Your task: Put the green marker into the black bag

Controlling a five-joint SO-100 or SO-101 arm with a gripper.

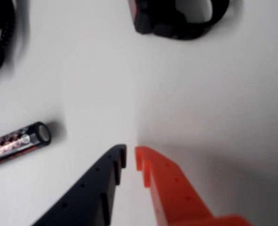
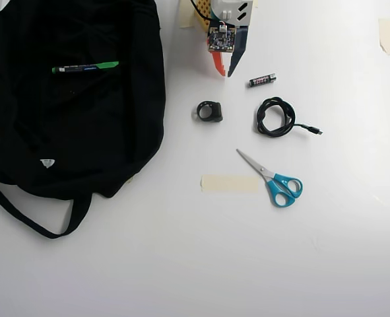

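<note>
The green marker (image 2: 86, 67) lies flat on the black bag (image 2: 69, 132) near its top, cap pointing right, in the overhead view. The bag sprawls over the left part of the table, its strap trailing toward the lower left. My gripper (image 2: 225, 72) is at the top centre, well right of the bag, pointing down the picture. Its orange and dark fingers have a narrow gap with nothing between them. The wrist view shows the gripper (image 1: 131, 157) over bare white table; marker and bag are out of that view.
A black-and-red battery (image 2: 262, 80) (image 1: 16, 142) lies just right of the gripper. A small black ring-shaped object (image 2: 210, 111) (image 1: 176, 19), a coiled black cable (image 2: 277, 117), blue-handled scissors (image 2: 274, 179) and a strip of tape (image 2: 229, 183) lie on the white table.
</note>
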